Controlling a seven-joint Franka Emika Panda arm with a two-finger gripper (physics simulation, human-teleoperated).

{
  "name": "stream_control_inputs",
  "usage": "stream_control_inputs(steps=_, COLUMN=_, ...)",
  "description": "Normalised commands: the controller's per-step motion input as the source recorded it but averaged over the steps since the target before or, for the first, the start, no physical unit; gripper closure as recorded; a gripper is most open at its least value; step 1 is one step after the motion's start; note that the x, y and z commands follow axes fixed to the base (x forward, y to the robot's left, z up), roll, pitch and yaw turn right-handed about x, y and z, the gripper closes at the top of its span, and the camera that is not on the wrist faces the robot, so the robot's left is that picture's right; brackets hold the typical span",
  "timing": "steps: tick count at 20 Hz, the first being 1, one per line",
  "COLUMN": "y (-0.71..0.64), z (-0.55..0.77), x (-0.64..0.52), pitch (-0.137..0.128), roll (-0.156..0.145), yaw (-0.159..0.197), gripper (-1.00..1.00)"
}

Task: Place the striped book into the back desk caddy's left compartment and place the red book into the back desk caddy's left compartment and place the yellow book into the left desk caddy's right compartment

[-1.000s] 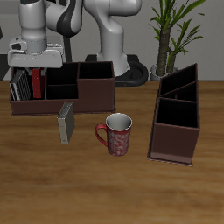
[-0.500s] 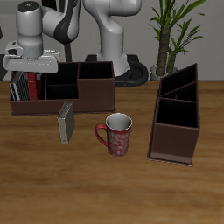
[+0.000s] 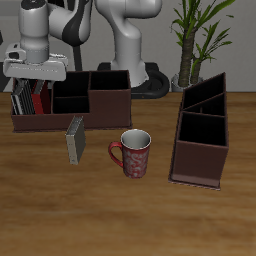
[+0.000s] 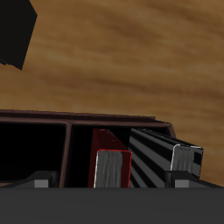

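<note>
The back desk caddy (image 3: 95,118) holds the striped book (image 3: 20,97) and the red book (image 3: 41,96) in its left compartment, both leaning a little. My gripper (image 3: 38,82) hangs open just above them, holding nothing. In the wrist view the red book (image 4: 111,150) and the striped book (image 4: 162,157) stand side by side inside the caddy's wall (image 4: 79,119), below my gripper (image 4: 112,182). The yellow book (image 3: 75,140) stands on edge on the table in front of that caddy. The left desk caddy (image 3: 195,165) stands apart, beside the mug.
A red-patterned mug (image 3: 134,153) stands between the yellow book and the left desk caddy. A potted plant (image 3: 195,40) and the robot's base (image 3: 130,55) are behind the caddies.
My gripper has opened at the left compartment, leaving the red book inside beside the striped book. The red book now leans slightly.
</note>
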Motion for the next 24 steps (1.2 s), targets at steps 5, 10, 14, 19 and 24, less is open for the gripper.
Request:
stream_control_inputs(steps=5, y=0.10, z=0.29, x=0.08, pitch=-0.035, roll=-0.027, yaw=0.025, gripper=-1.00)
stream_control_inputs(steps=10, y=0.11, z=0.33, x=0.24, pitch=-0.045, roll=-0.091, yaw=-0.023, gripper=-1.00)
stream_control_inputs(steps=14, y=0.15, z=0.24, x=0.31, pitch=-0.025, roll=-0.035, yaw=0.016, gripper=-1.00)
stream_control_inputs(steps=19, y=0.35, z=0.35, x=0.46, pitch=-0.044, roll=-0.044, yaw=0.017, gripper=-1.00)
stream_control_inputs(steps=24, y=0.35, z=0.15, x=0.42, pitch=0.004, roll=0.035, yaw=-0.026, gripper=-1.00)
